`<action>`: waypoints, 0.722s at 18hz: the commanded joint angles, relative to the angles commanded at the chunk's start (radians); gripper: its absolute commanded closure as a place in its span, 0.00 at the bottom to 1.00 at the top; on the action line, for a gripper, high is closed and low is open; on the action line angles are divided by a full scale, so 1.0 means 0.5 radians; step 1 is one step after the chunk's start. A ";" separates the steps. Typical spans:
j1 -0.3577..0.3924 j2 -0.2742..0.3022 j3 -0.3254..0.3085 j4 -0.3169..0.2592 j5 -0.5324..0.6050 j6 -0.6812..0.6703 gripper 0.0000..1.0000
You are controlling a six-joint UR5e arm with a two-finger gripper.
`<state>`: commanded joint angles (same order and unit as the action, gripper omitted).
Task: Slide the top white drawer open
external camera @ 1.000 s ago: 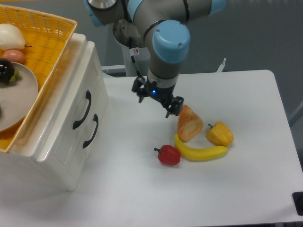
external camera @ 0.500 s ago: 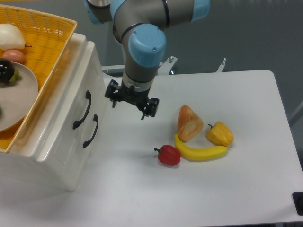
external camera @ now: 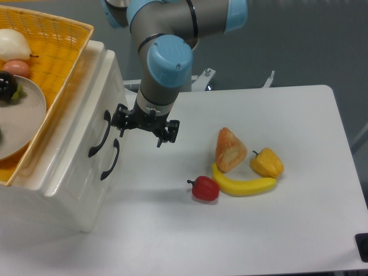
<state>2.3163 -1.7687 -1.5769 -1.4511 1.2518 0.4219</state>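
The white cabinet stands at the left with both drawers shut. The top white drawer (external camera: 92,106) carries a curved black handle (external camera: 99,134). The lower drawer's handle (external camera: 110,159) sits just right of and below it. My gripper (external camera: 141,134) is open and empty, with its fingers pointing down over the table. It hangs just right of the cabinet front. Its left fingertip (external camera: 119,129) is close beside the upper end of the top drawer's handle. I cannot tell whether they touch.
A yellow woven basket (external camera: 63,63) with a plate and toy fruit rests on the cabinet top. On the table to the right lie a bread piece (external camera: 230,149), a yellow pepper (external camera: 267,163), a banana (external camera: 244,186) and a red pepper (external camera: 204,188).
My gripper has moved left across the table, from beside the bread to right in front of the cabinet's drawer handles. It has stayed open. The drawers have not moved.
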 joint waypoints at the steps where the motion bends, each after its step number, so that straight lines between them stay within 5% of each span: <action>1: 0.000 0.000 0.000 -0.003 -0.018 -0.006 0.00; 13: -0.021 0.000 -0.003 -0.074 -0.117 -0.043 0.00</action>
<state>2.3056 -1.7687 -1.5785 -1.4880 1.1934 0.4004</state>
